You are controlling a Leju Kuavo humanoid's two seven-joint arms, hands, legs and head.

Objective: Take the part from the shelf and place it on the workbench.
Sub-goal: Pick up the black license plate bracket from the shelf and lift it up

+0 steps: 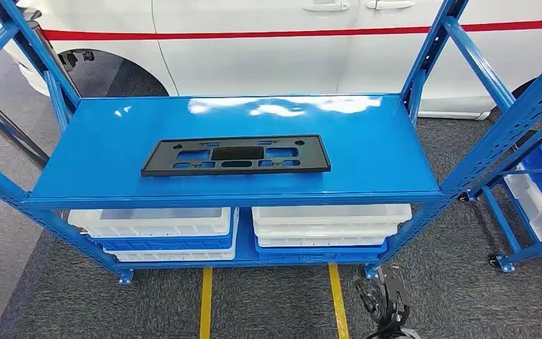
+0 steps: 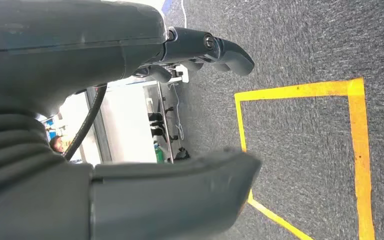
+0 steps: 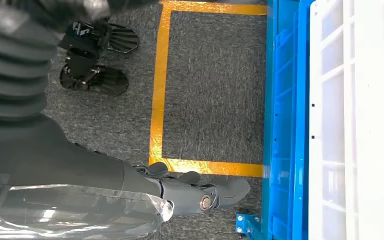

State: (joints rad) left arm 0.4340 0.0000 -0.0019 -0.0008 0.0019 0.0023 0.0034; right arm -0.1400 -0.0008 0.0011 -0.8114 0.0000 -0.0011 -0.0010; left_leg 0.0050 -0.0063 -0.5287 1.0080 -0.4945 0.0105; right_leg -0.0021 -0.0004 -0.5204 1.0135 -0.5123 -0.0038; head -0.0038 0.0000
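I saw the part [image 1: 236,155] flat on the shelf [image 1: 113,134]; left hand [image 2: 180,120] and right hand [image 3: 190,192] hung empty, fingers apart.

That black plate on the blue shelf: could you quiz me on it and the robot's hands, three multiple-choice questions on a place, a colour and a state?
1. Where does the black perforated plate lie?
A. on the floor
B. on the blue shelf's top board
C. in a white bin

2. What colour are the floor tape lines?
A. yellow
B. green
C. white

3. What does the left hand hold?
A. the plate
B. a bin
C. nothing

Answers: 1 B, it lies flat on the top board. 2 A, yellow strips cross the grey carpet. 3 C, its fingers are apart over bare carpet.
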